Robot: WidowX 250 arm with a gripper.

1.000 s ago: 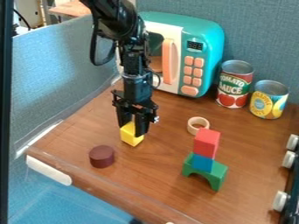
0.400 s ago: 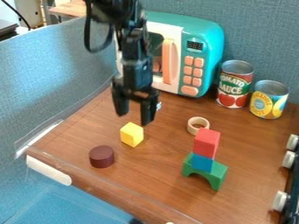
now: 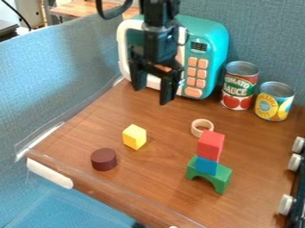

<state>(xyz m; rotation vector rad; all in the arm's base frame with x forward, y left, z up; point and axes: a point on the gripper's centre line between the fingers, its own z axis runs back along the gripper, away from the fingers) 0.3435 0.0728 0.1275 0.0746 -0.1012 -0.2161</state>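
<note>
The gripper (image 3: pixel 153 95) hangs with fingers spread and empty; below them, we judge the yellow block (image 3: pixel 134 137) light, rigid and best pinched across opposite side faces.

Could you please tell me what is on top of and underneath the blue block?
A red block sits on the blue block, and a green arch is underneath. The faces where they meet are covered and cannot be seen.
</note>
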